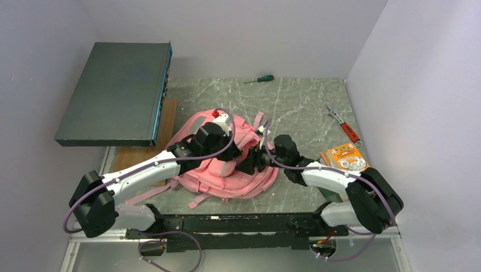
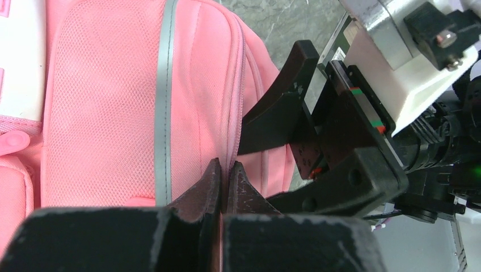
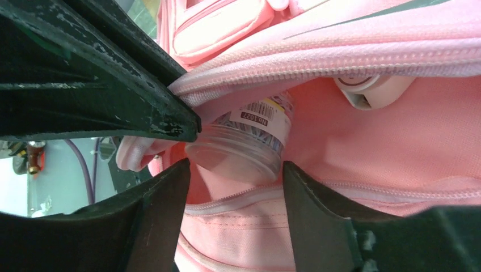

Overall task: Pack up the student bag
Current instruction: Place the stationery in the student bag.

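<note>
The student bag lies mid-table, between the two arms. The left gripper reaches over it from the left, jaws pressed together on the rim of its opening. The right gripper comes in from the right with jaws apart, at the bag's mouth. A clear jar sits tilted between the tips, inside the bag; whether they press it, I cannot tell.

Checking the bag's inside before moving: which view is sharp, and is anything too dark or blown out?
Right wrist view: the label on the jar is sharp inside the student bag, the right fingers dark. Left wrist view: bag mesh crisp, white mount bright but readable. Top view: evenly lit, arms cover the opening.
</note>
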Motion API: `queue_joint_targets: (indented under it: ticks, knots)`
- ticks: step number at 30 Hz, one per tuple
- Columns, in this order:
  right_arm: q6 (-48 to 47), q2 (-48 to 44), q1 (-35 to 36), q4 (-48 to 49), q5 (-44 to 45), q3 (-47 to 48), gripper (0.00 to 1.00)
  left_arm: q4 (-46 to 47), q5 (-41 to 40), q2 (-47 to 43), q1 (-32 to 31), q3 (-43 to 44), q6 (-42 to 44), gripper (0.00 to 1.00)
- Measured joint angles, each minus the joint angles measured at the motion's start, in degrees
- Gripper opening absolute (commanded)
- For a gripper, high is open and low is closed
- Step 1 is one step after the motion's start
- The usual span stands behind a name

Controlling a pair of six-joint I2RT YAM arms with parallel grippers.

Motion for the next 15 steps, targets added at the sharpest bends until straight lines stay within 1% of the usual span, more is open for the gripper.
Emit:
queue_joint_targets:
  ticks: [2, 6, 7, 9, 15]
  knots:
    - [0.7, 0.0, 0.0, 1.2, 0.4, -0.7, 0.48, 0.0, 0.1, 0.0, 0.0, 0.0, 0.0, 0.00]
    - [1.4, 0.8, 0.0, 3.3, 2.1, -1.0, 0.38, 0.0, 0.2, 0.0, 0.0, 0.0, 0.0, 0.00]
    - [1.4, 1.5, 0.0, 3.7, 2.8, -0.8, 0.37, 0.0, 0.2, 0.0, -0.1, 0.0, 0.0, 0.00]
    - [1.6, 4.0, 0.0, 3.9, 4.1, 0.5, 0.37, 0.0, 0.2, 0.0, -0.1, 0.0, 0.0, 0.00]
    - [1.9, 8.9, 0.0, 4.1, 6.8, 4.4, 0.49, -0.1, 0.0, 0.0, -0.3, 0.0, 0.1, 0.00]
